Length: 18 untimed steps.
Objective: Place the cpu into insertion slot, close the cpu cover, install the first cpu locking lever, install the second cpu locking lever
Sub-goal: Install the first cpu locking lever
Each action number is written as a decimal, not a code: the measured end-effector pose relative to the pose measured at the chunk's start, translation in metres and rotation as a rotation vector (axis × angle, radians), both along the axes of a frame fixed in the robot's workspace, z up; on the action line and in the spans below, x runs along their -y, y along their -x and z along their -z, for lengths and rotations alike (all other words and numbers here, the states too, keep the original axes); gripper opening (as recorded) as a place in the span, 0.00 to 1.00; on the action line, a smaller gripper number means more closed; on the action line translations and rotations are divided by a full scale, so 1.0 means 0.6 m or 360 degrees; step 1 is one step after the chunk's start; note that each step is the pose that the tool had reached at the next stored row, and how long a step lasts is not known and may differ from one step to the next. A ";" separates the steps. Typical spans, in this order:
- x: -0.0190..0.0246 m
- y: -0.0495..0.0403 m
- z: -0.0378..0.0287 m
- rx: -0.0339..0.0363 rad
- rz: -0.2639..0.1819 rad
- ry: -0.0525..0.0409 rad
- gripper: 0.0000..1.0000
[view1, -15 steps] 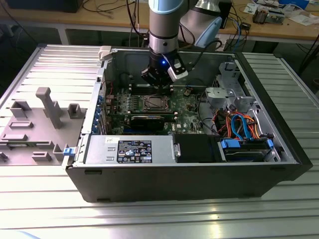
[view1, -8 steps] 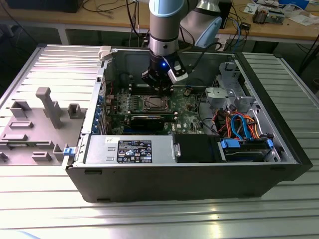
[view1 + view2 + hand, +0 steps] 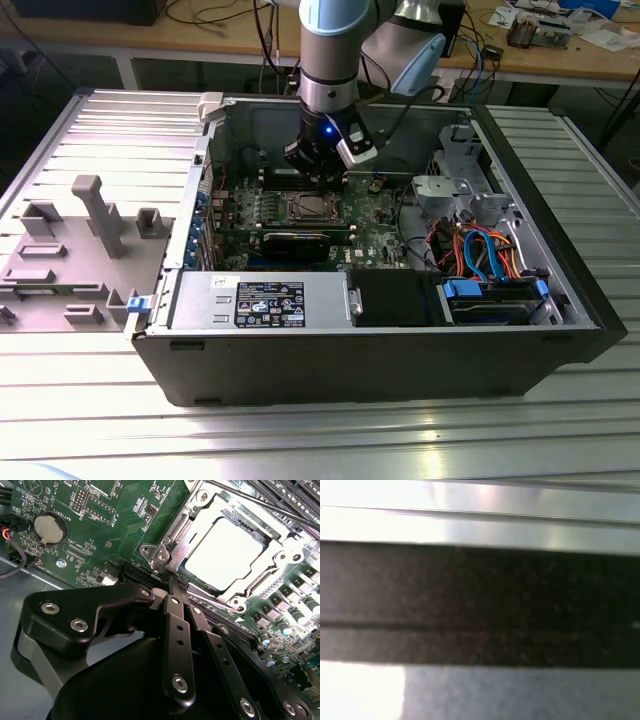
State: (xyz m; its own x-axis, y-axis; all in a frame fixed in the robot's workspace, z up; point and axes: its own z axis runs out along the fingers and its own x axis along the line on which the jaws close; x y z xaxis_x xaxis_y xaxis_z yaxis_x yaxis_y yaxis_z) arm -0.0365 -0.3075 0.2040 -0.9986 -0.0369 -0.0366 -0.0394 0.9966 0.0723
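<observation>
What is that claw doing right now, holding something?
Gripper: shut, fingers together, holding nothing, its tip at the edge of the cpu cover, which lies closed over the cpu.

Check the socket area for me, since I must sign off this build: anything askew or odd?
Nothing stands out. The cpu sits flat and square inside the cpu cover, which lies down over the insertion slot. The claw is at the cover's edge.
</observation>
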 end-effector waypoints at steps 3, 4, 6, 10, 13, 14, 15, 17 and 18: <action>0.0000 0.000 -0.003 0.0000 0.0000 0.0000 0.11; -0.0001 0.000 -0.003 0.0000 0.0000 0.0000 0.11; 0.0000 0.000 -0.003 0.0000 0.0000 0.0000 0.11; 0.0003 0.000 -0.001 -0.0001 0.0000 0.0015 0.11; 0.0005 0.000 0.002 -0.0001 0.0000 0.0028 0.11; 0.0003 0.000 0.003 0.0000 0.0000 0.0030 0.11; 0.0003 0.000 0.004 -0.0001 0.0000 0.0032 0.11; 0.0007 0.000 0.005 -0.0001 0.0000 0.0026 0.11; 0.0003 0.000 0.005 0.0000 0.0000 0.0002 0.11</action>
